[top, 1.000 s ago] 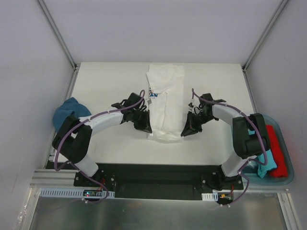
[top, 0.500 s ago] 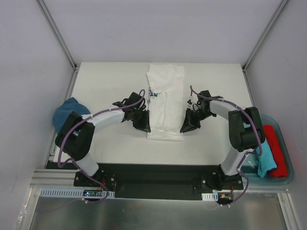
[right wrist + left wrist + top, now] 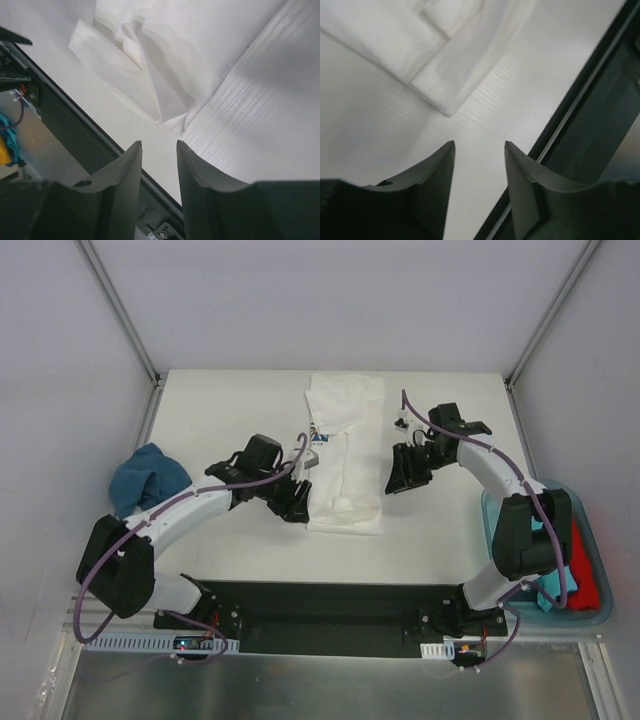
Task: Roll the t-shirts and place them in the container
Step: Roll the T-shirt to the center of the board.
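**Nearest zone.** A translucent bin (image 3: pixel 598 540) sits at the right edge of the surface (image 3: pixel 220 410). It contains a red t-shirt (image 3: pixel 585 570) and a teal t-shirt (image 3: pixel 548 592), both bunched.

**Working zone.** The white t-shirt (image 3: pixel 345 455) lies at the centre of the surface, folded into a long narrow strip that runs from near to far. Its near hem is rumpled, not yet rolled.
- The left gripper (image 3: pixel 297 504) sits just beside the near left corner of the strip. In the left wrist view, this gripper (image 3: pixel 479 145) is parted to a moderate gap and holds nothing. The corner of the strip lies ahead of the tips, apart from them.
- The right gripper (image 3: pixel 401 478) stands beside the right edge of the strip, clear of the cloth. In the right wrist view, this gripper (image 3: pixel 157 144) shows a narrower gap and is also empty. The layered folds of the strip lie beyond it.

**Left edge.** A crumpled blue t-shirt (image 3: pixel 147 478) rests at the left edge of the surface.

**Far zone.** The blue printed logo (image 3: pixel 318 437) shows on the left side of the strip. The far end of the strip almost reaches the rear edge of the surface.

**Handling.** The fabric is judged light, soft and limp. It does not hold a shape, and the stacked layers may slide or unfold if only the top one is pinched. Take hold at the two near corners of the hem, with every layer between the fingers. Turn both corners over together, so that the roll starts straight and tight.
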Action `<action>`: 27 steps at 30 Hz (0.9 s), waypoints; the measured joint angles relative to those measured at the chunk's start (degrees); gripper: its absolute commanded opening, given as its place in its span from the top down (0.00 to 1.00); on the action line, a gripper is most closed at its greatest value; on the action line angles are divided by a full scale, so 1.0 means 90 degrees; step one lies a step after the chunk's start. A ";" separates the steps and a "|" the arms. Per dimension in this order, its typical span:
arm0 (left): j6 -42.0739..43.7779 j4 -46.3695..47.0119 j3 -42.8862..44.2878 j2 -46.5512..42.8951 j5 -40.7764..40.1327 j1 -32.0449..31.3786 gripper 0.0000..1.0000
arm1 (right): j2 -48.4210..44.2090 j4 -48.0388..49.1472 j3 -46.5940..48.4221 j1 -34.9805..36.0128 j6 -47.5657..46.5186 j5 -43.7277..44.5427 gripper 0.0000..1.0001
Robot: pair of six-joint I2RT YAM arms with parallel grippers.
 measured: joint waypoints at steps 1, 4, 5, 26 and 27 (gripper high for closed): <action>0.0427 -0.0002 -0.0155 -0.0202 0.0233 -0.0063 0.88 | -0.0121 -0.0049 -0.0017 0.0036 -0.0187 0.0000 0.67; 0.1469 -0.0022 -0.0299 -0.0364 0.0867 -0.0231 1.00 | -0.0228 -0.0095 -0.0061 0.0112 -0.0413 -0.0007 0.68; 0.1707 0.0000 -0.0282 -0.0272 0.1059 -0.0262 1.00 | -0.0228 -0.0087 -0.0092 0.0131 -0.0437 -0.0012 0.68; 0.2256 0.0457 0.1751 0.2888 0.1214 -0.1260 1.00 | -0.0573 0.0136 -0.0376 -0.0588 -0.0517 0.0155 0.66; 0.2254 0.0471 0.1858 0.2997 0.1163 -0.1219 0.99 | -0.0573 0.0141 -0.0357 -0.0665 -0.0517 0.0168 0.66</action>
